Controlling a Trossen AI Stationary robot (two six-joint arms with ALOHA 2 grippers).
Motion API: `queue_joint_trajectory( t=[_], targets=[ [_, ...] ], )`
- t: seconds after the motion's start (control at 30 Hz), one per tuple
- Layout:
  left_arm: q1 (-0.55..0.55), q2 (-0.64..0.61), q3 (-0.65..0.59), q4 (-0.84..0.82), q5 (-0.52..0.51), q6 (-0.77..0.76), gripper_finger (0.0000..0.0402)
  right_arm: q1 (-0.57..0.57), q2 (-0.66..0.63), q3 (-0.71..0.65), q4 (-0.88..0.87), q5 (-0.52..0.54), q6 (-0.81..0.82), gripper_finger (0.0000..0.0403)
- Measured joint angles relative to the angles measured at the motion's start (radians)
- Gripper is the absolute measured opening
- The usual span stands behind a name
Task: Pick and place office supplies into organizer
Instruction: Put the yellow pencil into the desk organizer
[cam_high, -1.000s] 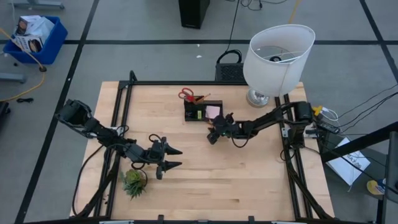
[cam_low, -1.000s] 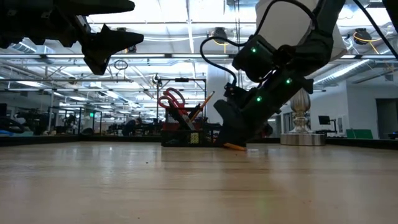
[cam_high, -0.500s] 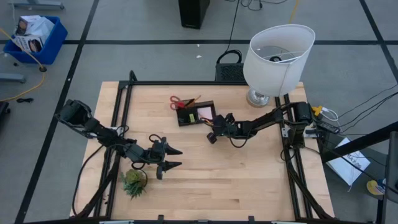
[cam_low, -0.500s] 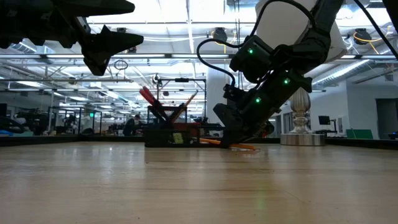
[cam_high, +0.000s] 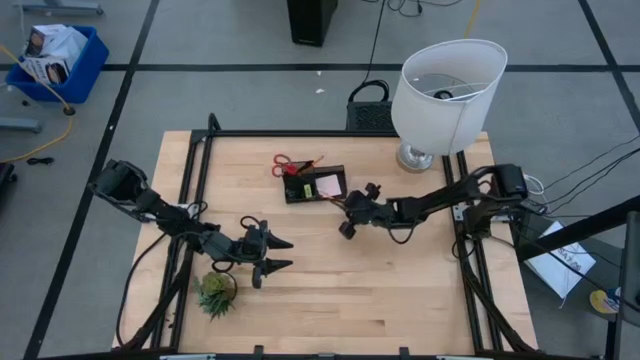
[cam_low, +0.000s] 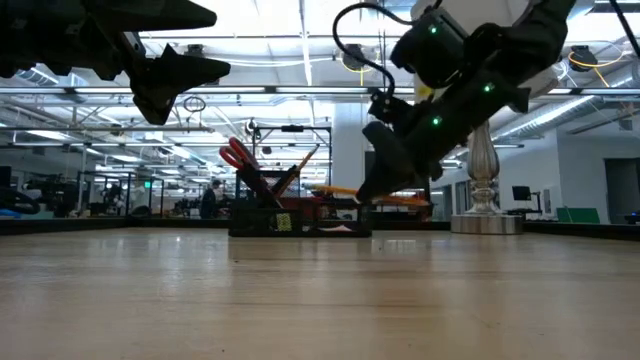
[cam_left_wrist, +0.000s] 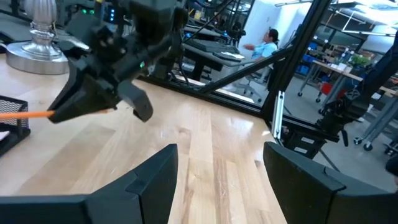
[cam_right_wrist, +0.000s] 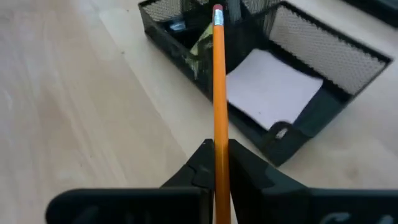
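My right gripper is shut on an orange pencil, just right of the black mesh organizer at the table's far middle. The organizer stands on the table with red-handled scissors and a pencil sticking up out of it. A pale sticky-note pad lies in its low compartment. The low view shows the held pencil level above the table. My left gripper hovers open at the near left, above the wood. My right gripper pinches the pencil's shaft between its two fingers, slanting down from the table's right. The pencil runs on ahead of the fingers, its eraser end over the organizer. It is lifted clear of the table and about level.
A big white lamp stands at the far right, its metal base behind my right arm. A small green plant sits at the near left, close to my left arm. Bare wood lies in the middle and near right.
My right gripper has risen from the table with the pencil, which lay on the wood and now hangs level and clear. Before that the organizer slid a little toward the table's left and turned slightly; it has since stayed put.
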Motion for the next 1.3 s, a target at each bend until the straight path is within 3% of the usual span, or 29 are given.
queue_joint_trajectory(
  t=[0.27, 0.4, 0.63, 0.77, 0.9, 1.1, 1.3],
  targets=[
    [0.000, 0.000, 0.000, -0.001, -0.007, -0.002, 0.0244, -0.016, -0.100, 0.000, -0.009, -0.019, -0.194, 0.0017],
    [0.000, 0.000, 0.000, -0.001, -0.007, -0.002, 0.0244, -0.031, -0.136, 0.048, -0.127, -0.060, -0.336, 0.0017],
    [0.000, 0.000, 0.000, -0.002, -0.024, -0.005, 0.0244, -0.093, -0.107, 0.323, -0.538, -0.052, -0.555, 0.0017],
    [0.000, 0.000, 0.000, -0.002, -0.024, -0.004, 0.0244, -0.107, -0.062, 0.495, -0.720, -0.047, -0.782, 0.0017],
    [0.000, 0.000, 0.000, -0.001, -0.024, -0.019, 0.0244, -0.102, 0.003, 0.607, -0.811, 0.072, -1.049, 0.0017],
    [-0.001, 0.000, 0.000, -0.012, -0.024, -0.016, 0.0244, -0.090, 0.131, 0.625, -0.762, 0.297, -1.473, 0.0020],
    [-0.001, 0.000, 0.000, -0.032, -0.023, -0.019, 0.0244, -0.065, 0.179, 0.625, -0.637, 0.473, -1.667, 0.0017]
  ],
)
